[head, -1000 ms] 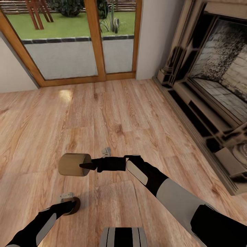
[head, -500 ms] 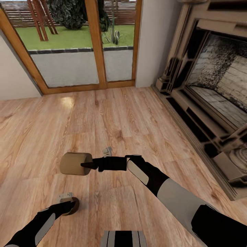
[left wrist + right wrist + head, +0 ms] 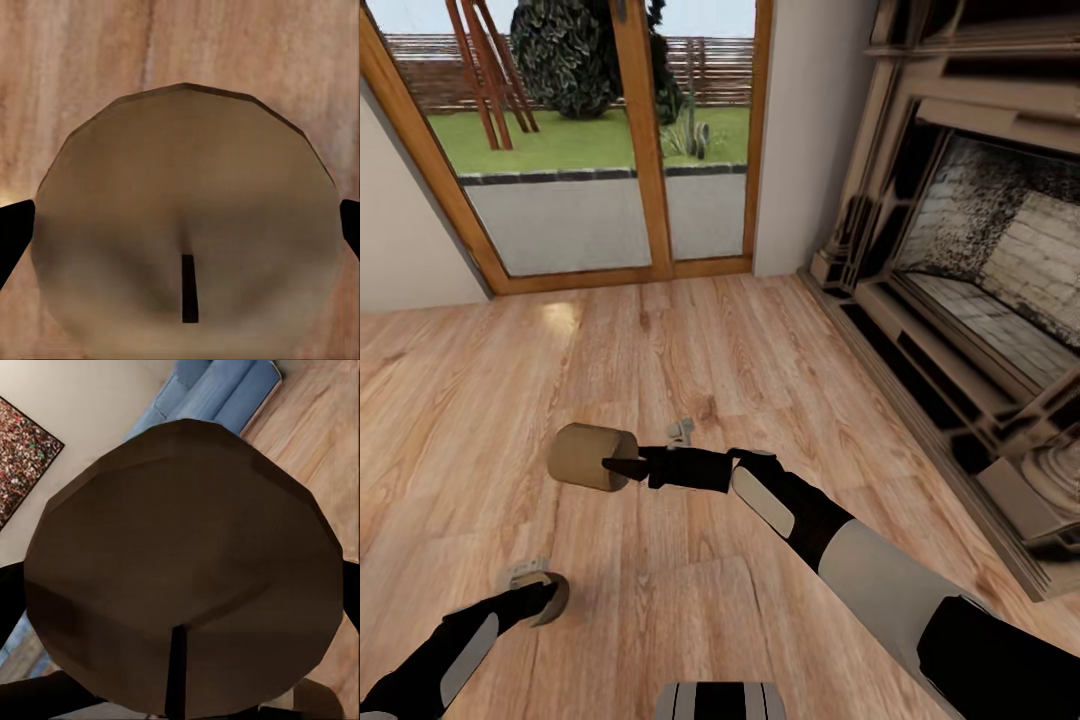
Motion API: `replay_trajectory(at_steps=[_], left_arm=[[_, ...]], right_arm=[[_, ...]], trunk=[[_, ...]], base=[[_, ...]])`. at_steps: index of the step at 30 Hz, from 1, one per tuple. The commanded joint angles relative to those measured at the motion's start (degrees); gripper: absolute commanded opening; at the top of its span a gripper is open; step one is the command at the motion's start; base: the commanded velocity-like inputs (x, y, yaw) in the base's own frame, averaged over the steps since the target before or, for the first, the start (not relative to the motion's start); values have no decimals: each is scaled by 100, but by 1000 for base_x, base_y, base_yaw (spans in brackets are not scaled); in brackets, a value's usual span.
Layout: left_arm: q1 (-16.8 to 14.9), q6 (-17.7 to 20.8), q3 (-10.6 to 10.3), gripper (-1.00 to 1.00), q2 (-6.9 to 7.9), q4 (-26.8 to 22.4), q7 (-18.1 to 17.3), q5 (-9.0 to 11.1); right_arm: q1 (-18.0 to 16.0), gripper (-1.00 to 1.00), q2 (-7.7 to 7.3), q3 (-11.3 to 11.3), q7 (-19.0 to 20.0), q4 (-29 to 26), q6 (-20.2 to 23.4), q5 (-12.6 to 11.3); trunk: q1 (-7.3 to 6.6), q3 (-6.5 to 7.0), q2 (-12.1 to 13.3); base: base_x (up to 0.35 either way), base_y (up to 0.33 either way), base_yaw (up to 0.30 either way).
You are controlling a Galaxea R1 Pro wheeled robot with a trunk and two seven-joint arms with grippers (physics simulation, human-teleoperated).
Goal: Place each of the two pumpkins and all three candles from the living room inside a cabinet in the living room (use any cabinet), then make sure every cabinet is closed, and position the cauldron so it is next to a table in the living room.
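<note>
Right hand (image 3: 612, 466) is closed on a candle (image 3: 592, 456), held sideways above the wood plank floor (image 3: 690, 360). In the right wrist view this candle (image 3: 184, 566) appears dark, with its wick as a thin line, and a blue sofa (image 3: 206, 390) lies beyond it. Left hand (image 3: 545, 597) grips a second candle (image 3: 550, 598) low over the floor (flat end and wick face the left wrist camera (image 3: 184, 225)). A fireplace (image 3: 980, 270) stands to the right; glass doors (image 3: 585, 140) lie ahead.
</note>
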Motion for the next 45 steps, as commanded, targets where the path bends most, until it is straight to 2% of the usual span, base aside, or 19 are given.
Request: replay_trajectory(at_steps=[1,7,13,16,20,27,30,36,41,45], left_arm=[[-1,87,-31,-100,26,-24,28,73],[-1,255,159,-100,59,-58,32,73],[-1,347,316,-100,66,-64,35,67],[-1,496,332,-100,127,-100,38,70],[-1,581,342,-100,231,-217,36,84],[-1,777,344,-100,262,-367,35,86],[6,838,369,-100,276,-424,35,85],[27,1147,783,-100,294,-575,32,82],[54,1393,857,-100,297,-998,31,75],[77,1692,947,-100,298,-1467,30,69]], right_arm=[[-4,-100,1,15,-119,-2,55,-79],[15,-100,1,15,-594,-9,-53,-75],[17,-100,1,8,-1348,-12,-83,-69],[17,-100,1,7,-1934,-13,-74,-55],[17,-100,2,8,-2999,-15,-17,-40],[17,-100,12,54,-5121,-6,398,-22],[17,-100,39,51,-5738,3,455,-34],[17,-100,57,35,-6144,12,795,-58],[17,-100,51,33,-6537,15,840,-89],[17,-100,51,35,-6541,-9,834,-86]], trunk=[[-3,18,0],[-19,151,8],[-34,284,16],[-42,351,20],[-52,439,25],[-71,595,34],[-78,661,38],[-94,794,46],[-107,905,53],[-117,993,58]], base=[[0,0,0],[0,0,0],[0,0,0],[0,0,0],[0,0,0],[0,0,0],[0,0,0],[0,0,0],[0,0,0],[0,0,0]])
